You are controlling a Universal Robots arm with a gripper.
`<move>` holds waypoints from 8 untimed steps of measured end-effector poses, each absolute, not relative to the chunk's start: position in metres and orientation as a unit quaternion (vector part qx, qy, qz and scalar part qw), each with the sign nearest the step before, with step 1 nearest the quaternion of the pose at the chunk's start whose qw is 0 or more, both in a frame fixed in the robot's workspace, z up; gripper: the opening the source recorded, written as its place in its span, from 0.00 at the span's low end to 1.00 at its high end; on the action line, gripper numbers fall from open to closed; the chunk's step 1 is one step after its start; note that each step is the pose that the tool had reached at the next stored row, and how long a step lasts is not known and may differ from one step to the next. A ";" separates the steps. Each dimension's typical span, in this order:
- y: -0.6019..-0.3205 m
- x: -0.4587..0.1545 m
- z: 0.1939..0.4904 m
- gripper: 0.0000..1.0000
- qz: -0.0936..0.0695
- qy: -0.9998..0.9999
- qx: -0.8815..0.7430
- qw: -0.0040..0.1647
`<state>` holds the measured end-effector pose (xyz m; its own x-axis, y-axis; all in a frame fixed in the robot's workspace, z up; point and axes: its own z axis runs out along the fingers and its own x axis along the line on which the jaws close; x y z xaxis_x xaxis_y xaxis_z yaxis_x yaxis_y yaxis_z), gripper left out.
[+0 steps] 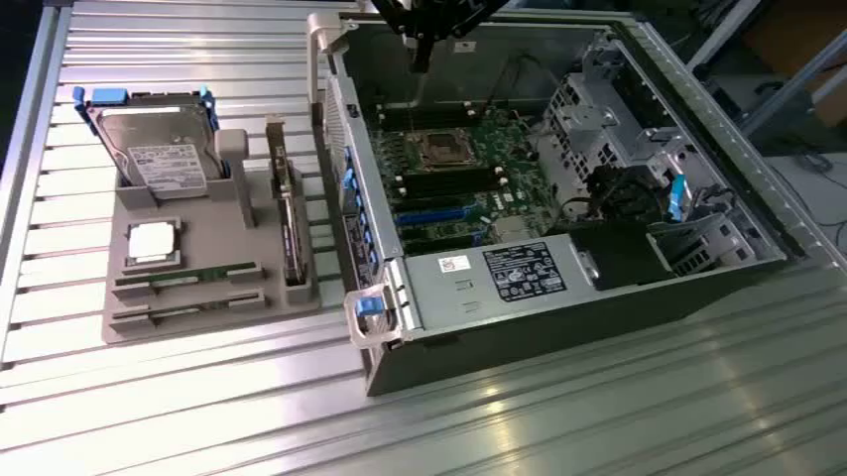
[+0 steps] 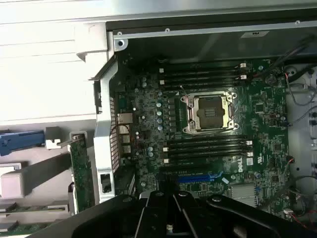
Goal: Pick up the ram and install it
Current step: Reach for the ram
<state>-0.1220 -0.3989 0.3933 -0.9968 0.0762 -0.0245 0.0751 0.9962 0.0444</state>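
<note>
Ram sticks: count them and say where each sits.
2. Both lie on the grey tray at the exterior view's left: one ram stick beside the silver processor, the other ram stick along the tray's near edge. Others may hide inside the case.

Open motherboard (image 1: 457, 183) beside drive cage (image 1: 596, 119)

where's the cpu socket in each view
Exterior view: the cpu socket sits on the motherboard inside the open computer case.
Wrist view: the cpu socket lies between two banks of black memory slots.
Shared landmark: the blue expansion slot.
</note>
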 end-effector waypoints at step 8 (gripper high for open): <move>-0.399 -0.128 0.393 0.11 0.022 0.999 0.038 0.013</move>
